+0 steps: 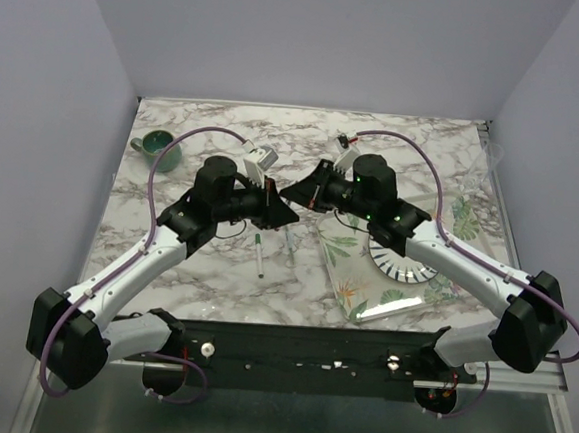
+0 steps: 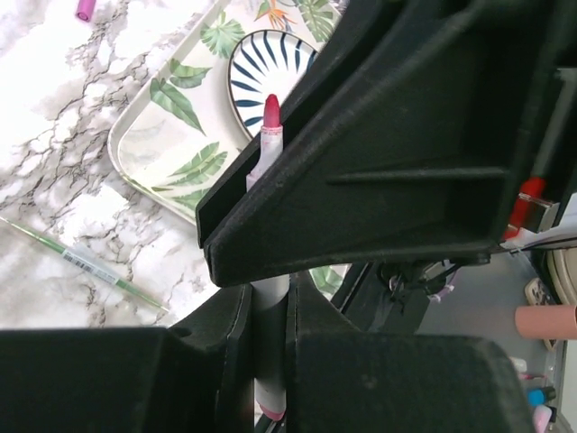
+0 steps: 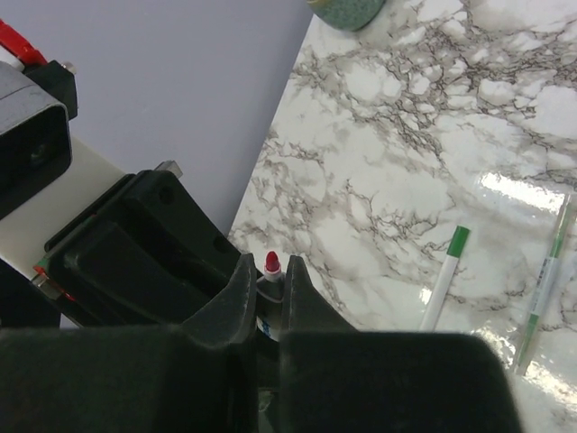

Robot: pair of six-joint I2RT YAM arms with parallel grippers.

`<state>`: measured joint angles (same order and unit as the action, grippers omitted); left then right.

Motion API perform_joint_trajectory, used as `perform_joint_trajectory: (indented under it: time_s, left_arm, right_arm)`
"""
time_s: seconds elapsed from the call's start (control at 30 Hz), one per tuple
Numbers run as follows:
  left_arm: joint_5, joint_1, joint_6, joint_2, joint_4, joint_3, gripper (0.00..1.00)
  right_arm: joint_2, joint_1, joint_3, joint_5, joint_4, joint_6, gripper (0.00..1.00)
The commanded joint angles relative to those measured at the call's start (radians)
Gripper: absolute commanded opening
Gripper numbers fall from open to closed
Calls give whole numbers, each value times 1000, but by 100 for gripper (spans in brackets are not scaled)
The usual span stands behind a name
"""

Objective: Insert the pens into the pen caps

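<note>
Closest to the lens in the left wrist view, the left gripper [image 2: 269,302] has its two black fingers clamped on the barrel of a slim white marker pen with a pink-red nib [image 2: 270,135]. The pen's long axis runs across those fingers, nib leading away from the wrist. Ahead of them the right gripper [image 3: 269,271] crosses the barrel, its jaws pressed together on what looks like the same pen just behind the nib (its own wrist view shows only the red point and a white collar past the fingertips). So the pen is off the table, gripped by both arms where they meet.

The short pink tube-shaped cap [image 2: 85,9] lies on the white marble tabletop [image 3: 433,108], well beyond the nib and left of the left gripper's line. The frame edge cuts it, so I cannot tell which way its mouth faces or which arm is nearer. As I judge it, nib and cap must be brought onto one axis, which calls for one arm to let go.

Directly ahead of the left gripper, beyond the nib, sits a leaf-print tray [image 2: 115,144] carrying a striped plate [image 2: 261,63]. Right of the right gripper's fingers, a green-ended white pen [image 3: 446,280] and a translucent green-striped pen [image 3: 545,289] lie on the marble.
</note>
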<state>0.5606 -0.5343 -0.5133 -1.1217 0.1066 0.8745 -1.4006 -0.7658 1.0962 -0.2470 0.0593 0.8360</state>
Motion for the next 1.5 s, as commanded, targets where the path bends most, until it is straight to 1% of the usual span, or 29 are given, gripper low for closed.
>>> perform_joint_trajectory:
  time_s: [0.0, 0.03, 0.07, 0.13, 0.17, 0.27, 0.4, 0.43, 0.5, 0.53, 0.6, 0.63, 0.67, 0.7, 0.73, 0.77, 0.8, 0.9, 0.93, 0.97, 1.03, 1.1, 1.13, 1.23, 1.27, 1.3, 1.37, 1.43, 1.47]
  left_arm:
    - [-10, 5, 21, 49, 14, 20, 0]
    - [-19, 5, 27, 54, 21, 20, 0]
    - [-48, 7, 33, 62, 33, 23, 0]
    - [-85, 8, 64, 79, 79, 29, 0]
    - [-126, 11, 76, 86, 97, 34, 0]
    - [-197, 20, 142, 100, 179, 40, 0]
    - [-283, 30, 208, 137, 296, 47, 0]
    - [-297, 30, 225, 146, 309, 49, 0]
    - [-329, 30, 237, 178, 312, 25, 0]
    - [-371, 30, 236, 189, 309, 14, 0]
    - [-415, 30, 231, 206, 305, -17, 0]
    - [-471, 30, 228, 207, 311, -23, 0]
    - [-496, 30, 225, 207, 315, -31, 0]
    - [-522, 30, 232, 203, 341, -28, 0]
    - [-545, 30, 239, 200, 353, -23, 0]
    - [-592, 30, 243, 200, 363, -20, 0]
    - [-611, 30, 246, 207, 366, -22, 0]
    - [-640, 30, 248, 232, 360, -23, 0]
    - [-646, 30, 249, 238, 357, -25, 0]
    - [-651, 30, 249, 246, 355, -29, 0]
    - [-673, 30, 251, 261, 354, -31, 0]
    - [-677, 30, 249, 272, 352, -34, 0]
    - [-677, 30, 249, 275, 351, -35, 0]
    - [-671, 30, 249, 275, 354, -35, 0]
    - [-671, 30, 249, 272, 355, -34, 0]
    - [-673, 30, 249, 272, 355, -32, 0]
    - [-671, 30, 249, 272, 358, -32, 0]
    - [-674, 30, 251, 273, 358, -32, 0]
    - [-676, 30, 251, 272, 358, -32, 0]
  right_arm:
    - [-5, -9, 27, -11, -53, -57, 37]
    - [0, -10, 31, -6, -56, -80, 44]
    - [3, -9, 43, 0, -97, -89, 55]
    - [25, -7, 57, 49, -131, -125, 61]
    - [32, -7, 68, 66, -178, -144, 63]
    - [55, 3, 99, 92, -242, -257, 63]
    - [46, 65, 142, 57, -309, -402, 61]
    - [35, 80, 183, 70, -334, -444, 61]
    - [-3, 120, 212, 90, -383, -491, 61]
    - [-15, 132, 241, 89, -391, -527, 61]
    - [-64, 172, 270, 98, -409, -557, 61]
    - [-90, 186, 289, 127, -418, -580, 61]
    - [-113, 204, 324, 158, -435, -595, 61]
    - [-171, 212, 341, 202, -444, -609, 61]
    - [-204, 218, 359, 288, -453, -624, 61]
    - [-239, 241, 417, 310, -493, -626, 60]
    - [-318, 255, 442, 321, -515, -623, 60]
    - [-414, 289, 525, 392, -575, -585, 60]
    - [-469, 295, 542, 453, -587, -539, 59]
    - [-492, 310, 560, 480, -630, -502, 59]
    - [-552, 324, 606, 523, -665, -395, 57]
    - [-581, 341, 614, 555, -690, -315, 57]
    - [-593, 347, 626, 567, -705, -225, 56]
    - [-630, 378, 637, 557, -746, -100, 54]
    - [-638, 390, 640, 551, -756, -22, 53]
    - [-652, 395, 648, 554, -769, 20, 51]
    - [-678, 404, 694, 554, -830, 131, 48]
    - [-716, 405, 721, 552, -868, 191, 45]
    - [-727, 405, 737, 551, -901, 248, 44]
